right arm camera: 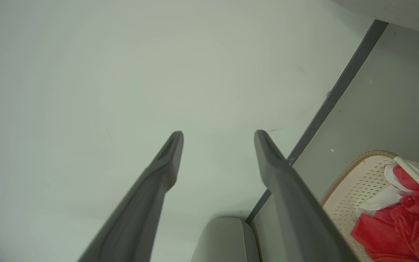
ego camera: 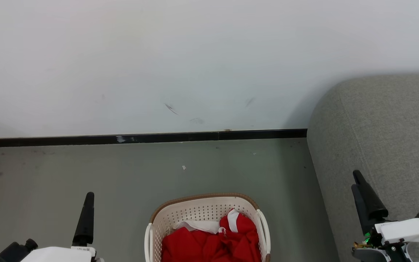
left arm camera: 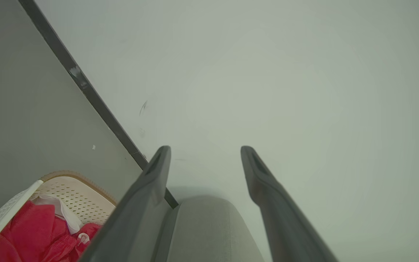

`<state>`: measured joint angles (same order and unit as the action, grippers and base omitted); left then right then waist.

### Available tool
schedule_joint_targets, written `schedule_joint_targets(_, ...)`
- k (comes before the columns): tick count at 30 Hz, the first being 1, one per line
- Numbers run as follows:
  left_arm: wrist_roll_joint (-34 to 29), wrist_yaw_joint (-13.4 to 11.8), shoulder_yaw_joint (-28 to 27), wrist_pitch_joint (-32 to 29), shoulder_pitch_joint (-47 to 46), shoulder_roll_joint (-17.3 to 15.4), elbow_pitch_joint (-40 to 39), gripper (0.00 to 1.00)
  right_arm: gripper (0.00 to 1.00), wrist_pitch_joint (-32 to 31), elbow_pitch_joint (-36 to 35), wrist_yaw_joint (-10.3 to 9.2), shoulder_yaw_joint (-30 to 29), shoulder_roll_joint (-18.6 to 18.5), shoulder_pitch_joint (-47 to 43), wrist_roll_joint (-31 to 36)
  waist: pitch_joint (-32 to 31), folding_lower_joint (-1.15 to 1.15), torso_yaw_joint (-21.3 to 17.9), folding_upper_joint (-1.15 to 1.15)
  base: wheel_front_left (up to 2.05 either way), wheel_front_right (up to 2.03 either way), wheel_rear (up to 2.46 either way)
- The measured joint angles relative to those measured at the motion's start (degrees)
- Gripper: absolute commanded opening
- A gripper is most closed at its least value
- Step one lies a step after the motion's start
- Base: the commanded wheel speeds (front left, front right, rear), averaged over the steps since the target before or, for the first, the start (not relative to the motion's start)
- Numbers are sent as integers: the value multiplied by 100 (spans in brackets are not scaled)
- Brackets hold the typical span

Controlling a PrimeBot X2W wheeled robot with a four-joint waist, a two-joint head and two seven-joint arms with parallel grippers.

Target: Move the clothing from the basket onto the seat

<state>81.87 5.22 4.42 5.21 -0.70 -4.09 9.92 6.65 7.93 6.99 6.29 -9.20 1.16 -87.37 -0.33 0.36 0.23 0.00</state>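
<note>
Between basket and seat, open floor

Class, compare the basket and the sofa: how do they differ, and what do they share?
The basket is cream perforated plastic, the sofa grey woven fabric. The basket, holding red clothing, is far smaller than the sofa. Both stand on the floor.

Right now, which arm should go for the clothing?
Right, probably. The right gripper hangs open beside the seat, so the carry from the basket is short. The left gripper, also open, is across the basket from the seat.
</note>
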Motion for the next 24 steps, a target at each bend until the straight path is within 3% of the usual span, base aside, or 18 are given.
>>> schedule_joint_targets(10, -838, -54, 98, 180, -17, -53, -138, 100, 100, 169, -93, 0, 203, -281, 31, 936, 19, -23, 7, 0, 0, 0, 0)
schedule_joint_targets(24, -2693, -214, 287, 442, -97, -177, -401, 100, 100, 400, -102, 2, 389, -468, 55, 2407, 55, -31, 19, 0, 0, 0, 0)
